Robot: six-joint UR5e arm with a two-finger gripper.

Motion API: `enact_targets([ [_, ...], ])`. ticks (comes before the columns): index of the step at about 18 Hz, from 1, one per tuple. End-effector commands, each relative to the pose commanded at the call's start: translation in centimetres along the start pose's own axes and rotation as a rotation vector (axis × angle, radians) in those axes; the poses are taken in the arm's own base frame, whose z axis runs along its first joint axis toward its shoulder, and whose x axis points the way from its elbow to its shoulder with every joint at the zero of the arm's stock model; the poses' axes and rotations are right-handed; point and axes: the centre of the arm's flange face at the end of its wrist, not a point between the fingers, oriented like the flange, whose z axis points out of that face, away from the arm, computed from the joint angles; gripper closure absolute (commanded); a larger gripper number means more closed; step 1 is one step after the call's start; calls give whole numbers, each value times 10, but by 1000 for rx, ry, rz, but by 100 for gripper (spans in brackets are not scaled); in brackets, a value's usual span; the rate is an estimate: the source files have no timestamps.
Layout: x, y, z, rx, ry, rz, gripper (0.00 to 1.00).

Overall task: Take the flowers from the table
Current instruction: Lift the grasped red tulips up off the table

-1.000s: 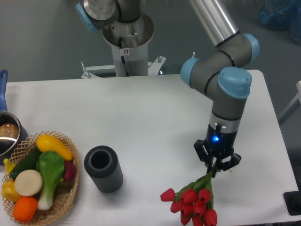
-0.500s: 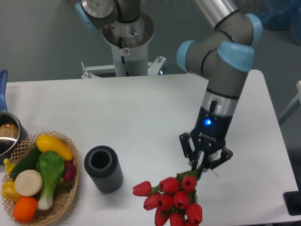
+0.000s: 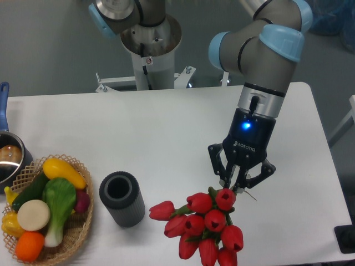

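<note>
Flowers, a bunch of red tulips with closed buds, hang from the gripper, whose two fingers are pinched narrowly around the green stems just above the buds, so the heads fan out downward and to the left of the gripper. The lowest buds hang clear of the table. The bunch hangs close to the table's near edge, and the lowest buds reach almost to the bottom of the picture. To the right of the flowers a strip of bare white top runs to the table's right edge; behind them, toward the robot's base, the top is broad and bare. The nearest thing is a dark ribbed cylinder with an open top, standing upright to the left of the flowers, near the leftmost bud but apart from it. Farther left of the flowers, well apart, a wicker basket holds toy vegetables, and beyond it a pot with a blue handle lies at the table's left edge.
</note>
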Motion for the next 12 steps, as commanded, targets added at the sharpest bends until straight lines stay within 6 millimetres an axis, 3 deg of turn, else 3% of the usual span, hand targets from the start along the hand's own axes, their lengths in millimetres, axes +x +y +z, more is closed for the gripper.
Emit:
enact_targets([
  [12, 5, -13, -10, 28, 2, -38, 78],
])
